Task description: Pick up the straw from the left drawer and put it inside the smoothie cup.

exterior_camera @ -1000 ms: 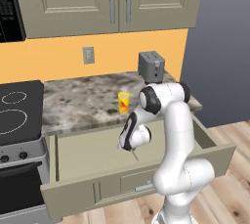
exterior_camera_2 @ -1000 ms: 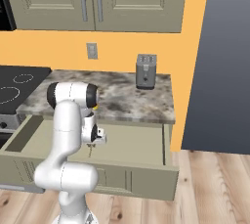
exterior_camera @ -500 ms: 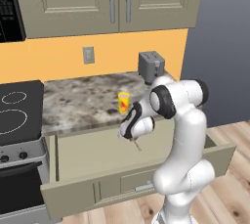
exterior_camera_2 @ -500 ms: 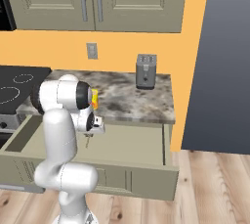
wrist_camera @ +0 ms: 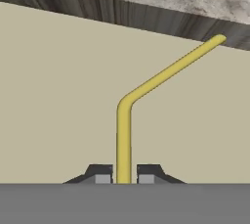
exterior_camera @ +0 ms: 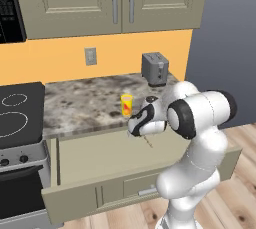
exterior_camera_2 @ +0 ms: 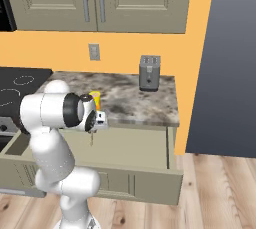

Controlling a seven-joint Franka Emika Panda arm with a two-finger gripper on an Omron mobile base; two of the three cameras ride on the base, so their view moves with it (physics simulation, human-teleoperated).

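Hand view shows you the gripper (wrist_camera: 124,179) clamped on the straw (wrist_camera: 124,135), a bent yellow stick rising between the two finger tips. Below it lies the open left drawer (exterior_camera: 90,160). Your smoothie cup (exterior_camera: 127,105) stands on the marbled counter (exterior_camera: 85,105) just behind.

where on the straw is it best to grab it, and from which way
Best taken on the long straight section below the bend, which is where the hand already pinches the straw. Come down from above, across its length, one finger on each side. The stem is thin and round, and its upper part angles off at the elbow, so a grip there would likely twist. That leaves the far end free for the smoothie cup.
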